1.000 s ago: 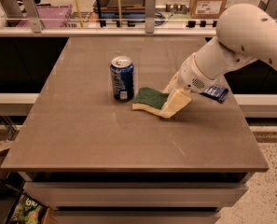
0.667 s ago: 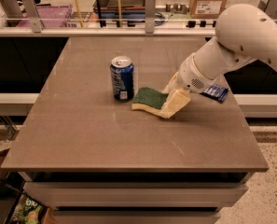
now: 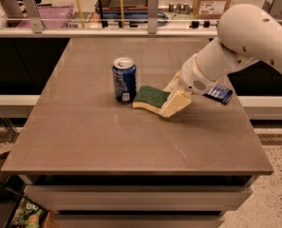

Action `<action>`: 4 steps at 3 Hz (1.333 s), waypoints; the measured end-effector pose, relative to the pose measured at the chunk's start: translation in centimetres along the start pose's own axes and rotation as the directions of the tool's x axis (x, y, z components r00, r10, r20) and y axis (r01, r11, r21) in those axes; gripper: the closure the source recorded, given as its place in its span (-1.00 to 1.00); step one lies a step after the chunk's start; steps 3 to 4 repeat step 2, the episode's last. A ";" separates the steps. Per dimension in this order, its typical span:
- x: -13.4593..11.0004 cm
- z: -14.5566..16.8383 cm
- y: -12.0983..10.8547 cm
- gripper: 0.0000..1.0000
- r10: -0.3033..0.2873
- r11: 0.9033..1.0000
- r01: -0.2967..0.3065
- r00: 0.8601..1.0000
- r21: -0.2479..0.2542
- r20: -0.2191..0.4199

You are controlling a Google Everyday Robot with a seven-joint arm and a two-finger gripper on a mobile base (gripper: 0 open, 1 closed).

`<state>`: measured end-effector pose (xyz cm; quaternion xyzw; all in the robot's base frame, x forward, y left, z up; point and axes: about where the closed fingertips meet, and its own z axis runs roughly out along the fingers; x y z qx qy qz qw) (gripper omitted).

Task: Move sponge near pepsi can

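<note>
You've got the pepsi can (image 3: 124, 80) upright on the table (image 3: 83, 141); sponge (image 3: 150, 98) flat just right of it, green side up; gripper (image 3: 169, 100) at the sponge's right end, jaws wide apart and still opening, releasing it; blue wrapper (image 3: 220, 94) further right.

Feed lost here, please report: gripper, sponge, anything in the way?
Gripper at sponge, at end away from can. Sponge lies close beside can. Wrapper beyond arm, not in way.

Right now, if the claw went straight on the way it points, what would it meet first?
Probably the sponge, lying just ahead of the claw low over the table; the pepsi can stands just beyond. Depth is unclear.
</note>
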<state>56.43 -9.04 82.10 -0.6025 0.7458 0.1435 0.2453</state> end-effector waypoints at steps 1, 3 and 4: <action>0.0 0.0 0.0 -1.00 0.000 1.000 0.000 1.000 0.000 0.000; 0.0 0.0 0.0 -1.00 0.000 1.000 0.000 1.000 0.000 0.000; 0.0 0.0 0.0 -1.00 0.000 1.000 0.000 1.000 0.000 0.000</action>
